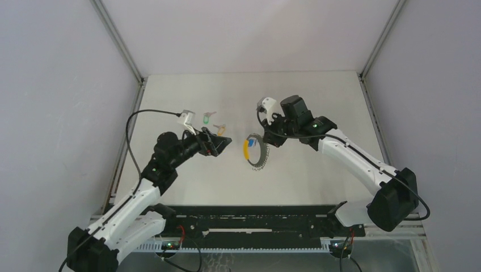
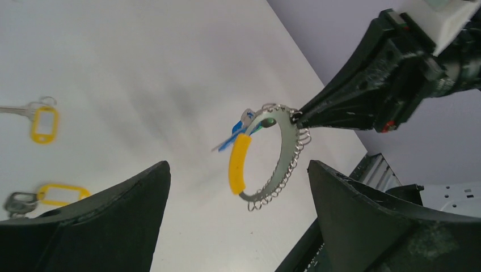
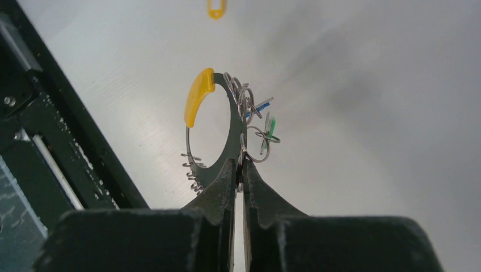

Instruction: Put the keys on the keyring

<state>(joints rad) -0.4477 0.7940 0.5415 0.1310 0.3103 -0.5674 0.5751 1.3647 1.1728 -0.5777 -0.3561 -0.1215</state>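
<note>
The keyring (image 1: 256, 152) is a grey hoop with a yellow segment and small wire rings along its edge. It hangs above the table with my right gripper (image 3: 239, 168) shut on its rim (image 3: 224, 148). A blue tag (image 3: 258, 107) and a small green piece (image 3: 272, 127) dangle from it. My left gripper (image 1: 220, 145) is open just left of the hoop, its fingers (image 2: 122, 218) wide apart with the keyring (image 2: 286, 153) seen beyond them and nothing between them. Two orange-tagged keys (image 2: 44, 123) (image 2: 59, 194) lie on the table. A green-tagged key (image 1: 207, 120) lies beside an orange one (image 1: 220, 129).
The white table (image 1: 317, 96) is walled by grey panels on the left, back and right. A black rail (image 1: 255, 218) with the arm bases runs along the near edge. The keys lie just beyond my left gripper.
</note>
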